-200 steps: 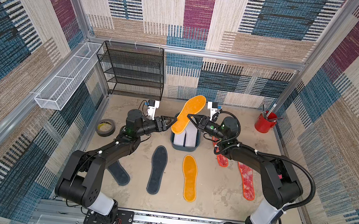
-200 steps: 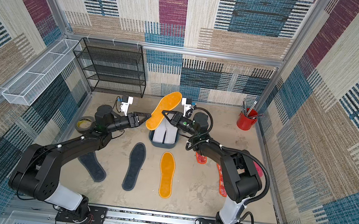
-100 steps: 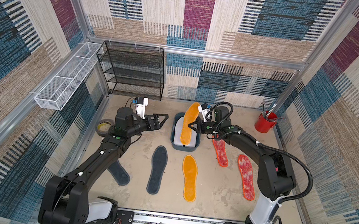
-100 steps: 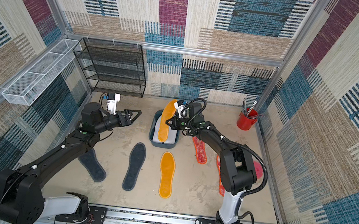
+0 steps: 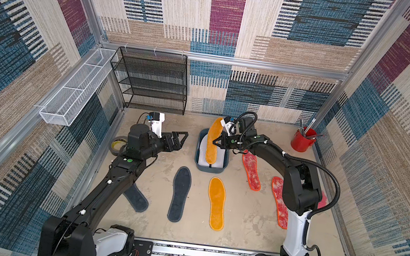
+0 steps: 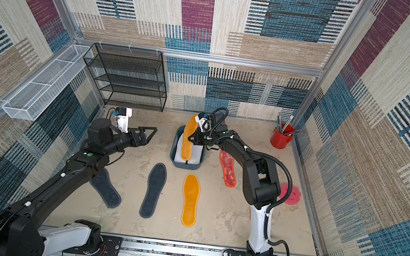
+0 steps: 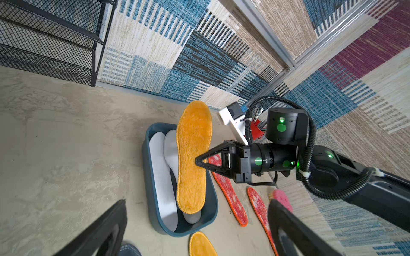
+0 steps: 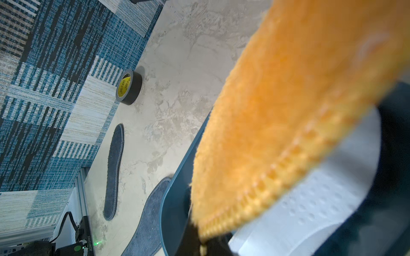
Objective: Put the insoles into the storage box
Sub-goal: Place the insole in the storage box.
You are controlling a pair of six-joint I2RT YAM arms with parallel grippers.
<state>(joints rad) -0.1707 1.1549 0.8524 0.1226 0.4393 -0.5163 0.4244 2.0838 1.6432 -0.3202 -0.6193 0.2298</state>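
1. Two claws in shot. We see the left claw (image 5: pixel 182 141) spread wide with nothing in it, left of centre in both top views, well apart from the storage box (image 5: pixel 210 170).
2. The right claw (image 5: pixel 215 142) is pressed together on one long edge of the held orange insole (image 5: pixel 213 130), about mid-length. The left wrist view shows the pinch clearly.
3. The held orange insole is tilted, with one end down inside the storage box and the other up past its far rim. We can't tell if the low end touches anything.
4. The storage box sits just below frame centre on the worktop (image 5: pixel 239 222). Two white insoles (image 7: pixel 160 177) lie flat in it side by side, under the orange one.
5. Below the box in the frame, flat on the worktop, are the second orange insole (image 5: pixel 216 203) and the dark grey insole (image 5: pixel 179 193) to its left. They lie near each other, not touching.
6. Another grey insole (image 5: pixel 138 200) is at lower left, partly hidden under the left arm.
7. Right of the box, the first mottled insole (image 5: pixel 251 172) lies near it. The second mottled insole (image 5: pixel 279 203) is further right, partly behind the right arm.
8. The red cup (image 5: pixel 302 142) with tools is at right of centre.
9. The tape roll (image 5: pixel 117 144) is left of centre, beside the left arm.
10. The black mesh rack (image 5: pixel 150 79) stands against the back wall and the white wire basket (image 5: pixel 74 92) hangs on the left wall.
11. The pink round thing (image 6: pixel 290 193) is at right, partly behind the right arm.
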